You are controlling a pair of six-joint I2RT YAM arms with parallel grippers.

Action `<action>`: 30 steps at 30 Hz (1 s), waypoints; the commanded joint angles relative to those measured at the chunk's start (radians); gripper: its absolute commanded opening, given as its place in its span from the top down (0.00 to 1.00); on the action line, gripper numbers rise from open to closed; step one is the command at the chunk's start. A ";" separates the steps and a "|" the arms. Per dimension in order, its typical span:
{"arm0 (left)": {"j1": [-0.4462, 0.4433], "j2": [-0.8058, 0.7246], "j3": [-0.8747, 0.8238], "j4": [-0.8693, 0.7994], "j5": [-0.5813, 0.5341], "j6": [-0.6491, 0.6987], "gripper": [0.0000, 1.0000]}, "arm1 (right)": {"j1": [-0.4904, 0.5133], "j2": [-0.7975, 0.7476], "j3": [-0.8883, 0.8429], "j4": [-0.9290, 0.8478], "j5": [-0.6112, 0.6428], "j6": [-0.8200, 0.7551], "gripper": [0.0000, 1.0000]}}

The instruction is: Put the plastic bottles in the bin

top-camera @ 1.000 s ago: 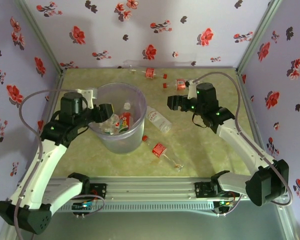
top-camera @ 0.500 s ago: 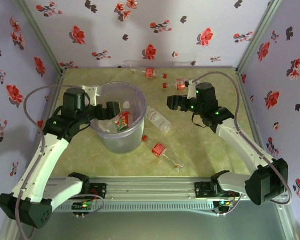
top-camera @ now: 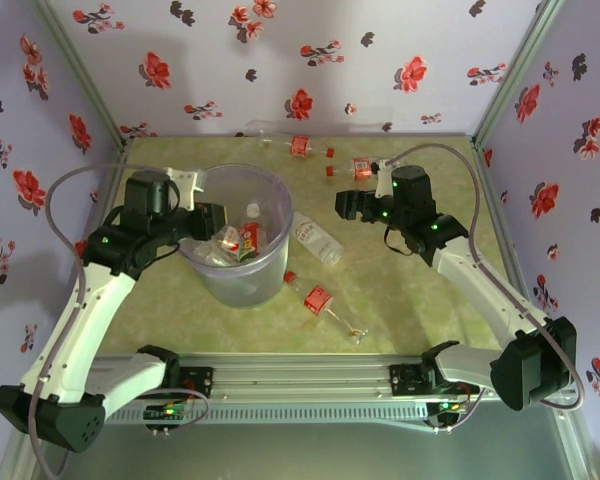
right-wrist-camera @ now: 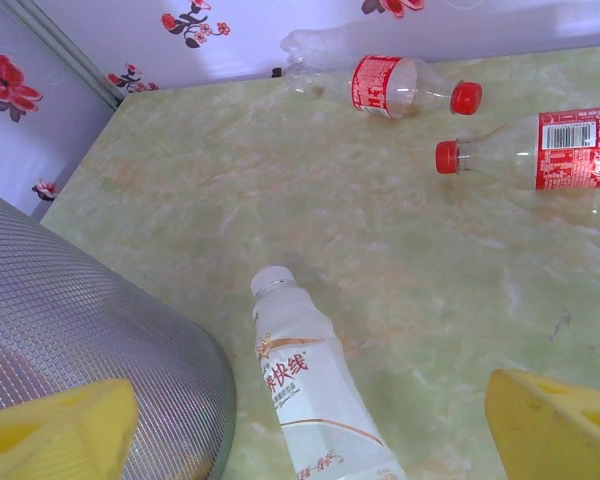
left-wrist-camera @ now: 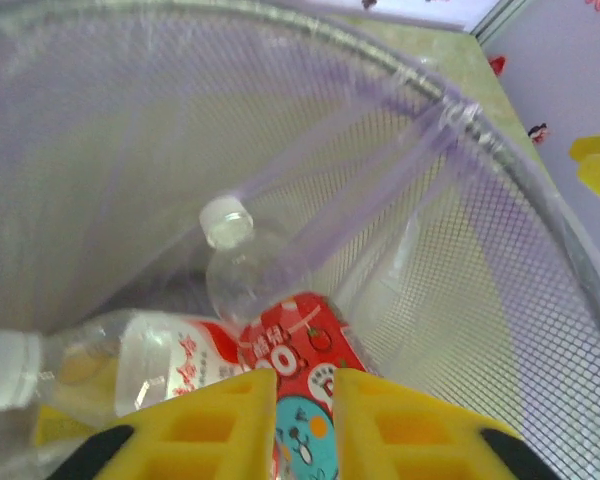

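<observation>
The bin (top-camera: 242, 172) stands left of centre, holding several plastic bottles (top-camera: 248, 240). My left gripper (top-camera: 216, 222) hangs just inside its left rim, shut and holding nothing. In the left wrist view the left gripper (left-wrist-camera: 305, 410) looks down on a red-labelled bottle (left-wrist-camera: 300, 345), a white-capped clear one (left-wrist-camera: 235, 265) and another (left-wrist-camera: 130, 365) lying on the bin's bottom. My right gripper (top-camera: 342, 205) hovers open to the right of the bin. Below the right gripper (right-wrist-camera: 310, 425) a white-capped bottle (right-wrist-camera: 305, 380) lies on the table beside the bin wall (right-wrist-camera: 80, 310).
Two red-capped bottles (right-wrist-camera: 390, 85) (right-wrist-camera: 540, 150) lie near the back wall. Another red-labelled bottle (top-camera: 318, 298) lies in front of the bin toward the near rail. Flowered walls close in the table on three sides.
My left gripper reached over the bin, then closed further and rose a little. The right arm has not moved.
</observation>
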 commanded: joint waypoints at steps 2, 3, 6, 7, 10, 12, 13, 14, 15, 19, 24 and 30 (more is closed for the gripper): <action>-0.011 0.005 0.050 -0.166 0.011 0.053 0.87 | -0.007 0.009 0.004 -0.001 0.024 -0.014 0.09; -0.015 0.005 0.049 -0.168 0.010 0.057 0.89 | -0.007 0.013 0.005 0.002 0.024 -0.014 0.09; -0.035 0.016 0.032 -0.198 0.012 0.062 0.89 | -0.007 0.025 0.004 0.011 0.023 -0.005 0.09; -0.043 0.024 0.026 -0.196 0.013 0.064 0.89 | -0.008 0.029 0.003 0.015 0.024 -0.001 0.09; -0.076 0.053 0.011 -0.181 0.014 0.059 0.89 | -0.008 0.030 0.001 0.024 0.030 0.012 0.09; -0.095 0.072 0.003 -0.180 0.014 0.065 0.89 | -0.008 0.021 -0.004 0.022 0.059 0.019 0.09; -0.100 0.079 0.000 -0.181 0.014 0.068 0.89 | -0.007 0.017 -0.006 0.017 0.078 0.020 0.09; -0.101 0.088 -0.002 -0.181 0.013 0.071 0.89 | -0.007 0.014 -0.006 0.009 0.104 0.020 0.09; -0.101 0.095 -0.002 -0.154 0.014 0.077 0.89 | -0.007 0.012 -0.006 -0.002 0.130 0.019 0.09; -0.101 0.114 0.012 -0.135 0.014 0.087 0.89 | -0.008 0.025 0.002 -0.054 0.203 0.004 0.09; -0.100 0.123 0.070 -0.127 0.010 0.103 0.87 | -0.009 0.039 -0.009 -0.077 0.231 -0.018 0.09; -0.100 0.136 0.134 -0.106 -0.002 0.104 0.48 | -0.035 0.085 0.021 -0.129 0.314 -0.066 0.09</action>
